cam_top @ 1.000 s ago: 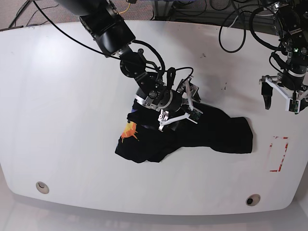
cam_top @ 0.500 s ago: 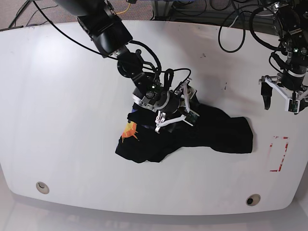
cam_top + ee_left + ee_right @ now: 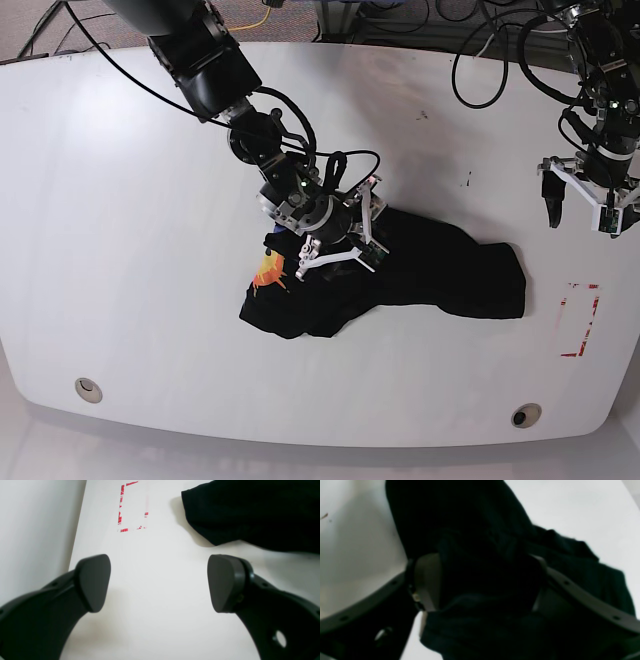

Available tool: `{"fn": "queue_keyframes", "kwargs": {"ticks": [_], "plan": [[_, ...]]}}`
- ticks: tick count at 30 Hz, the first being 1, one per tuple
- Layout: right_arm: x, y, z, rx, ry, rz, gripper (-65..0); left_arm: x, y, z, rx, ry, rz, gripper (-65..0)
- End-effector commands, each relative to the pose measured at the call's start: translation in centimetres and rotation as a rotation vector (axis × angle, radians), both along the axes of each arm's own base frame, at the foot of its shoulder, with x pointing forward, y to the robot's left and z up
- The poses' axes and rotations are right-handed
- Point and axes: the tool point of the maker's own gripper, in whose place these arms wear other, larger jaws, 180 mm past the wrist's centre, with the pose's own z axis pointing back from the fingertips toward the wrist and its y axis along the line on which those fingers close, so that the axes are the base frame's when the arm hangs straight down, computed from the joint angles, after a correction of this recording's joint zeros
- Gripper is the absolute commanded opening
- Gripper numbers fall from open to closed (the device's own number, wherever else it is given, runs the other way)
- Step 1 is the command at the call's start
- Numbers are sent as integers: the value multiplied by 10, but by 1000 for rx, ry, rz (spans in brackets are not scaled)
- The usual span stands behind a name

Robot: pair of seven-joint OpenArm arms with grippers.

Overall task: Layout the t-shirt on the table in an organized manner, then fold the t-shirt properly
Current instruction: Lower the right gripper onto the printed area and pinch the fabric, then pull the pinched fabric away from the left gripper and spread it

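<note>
t-shirt (image 3: 400, 275): lies in a crumpled black heap near the middle of the bench (image 3: 130, 250), with an orange-yellow patch showing at its left end; no sleeve or hem is spread flat.
right pincer (image 3: 335, 240): down on the upper part of the heap, its jaws apart with a bunch of black cloth between them (the wrist view shows fabric filling the gap); whether it has actually clamped the cloth I cannot tell.
left pincer (image 3: 160, 582): spread wide and empty, hanging over bare bench beside the shirt's right end, near the red outline mark (image 3: 578, 320).
done: nothing of the layout, as far as I can judge.
left: spreading the shirt flat, smoothing it, then every fold.
</note>
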Motion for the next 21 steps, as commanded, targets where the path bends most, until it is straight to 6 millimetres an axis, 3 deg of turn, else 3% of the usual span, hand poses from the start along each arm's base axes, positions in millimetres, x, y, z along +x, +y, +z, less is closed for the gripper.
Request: {"fn": "queue_keyframes", "kwargs": {"ticks": [1, 10, 16, 21], "plan": [[11, -1, 10, 19, -32, -13, -333, 5, 1, 14, 13, -47, -8, -90], [9, -1, 8, 17, -25, -13, -648, 5, 1, 14, 12, -46, -8, -90], [3, 5, 22, 48, -55, -9, -650, 5, 1, 14, 12, -46, -8, -90], [1, 2, 54, 73, -105, -59, -650, 5, 1, 14, 12, -46, -8, -90]]}}
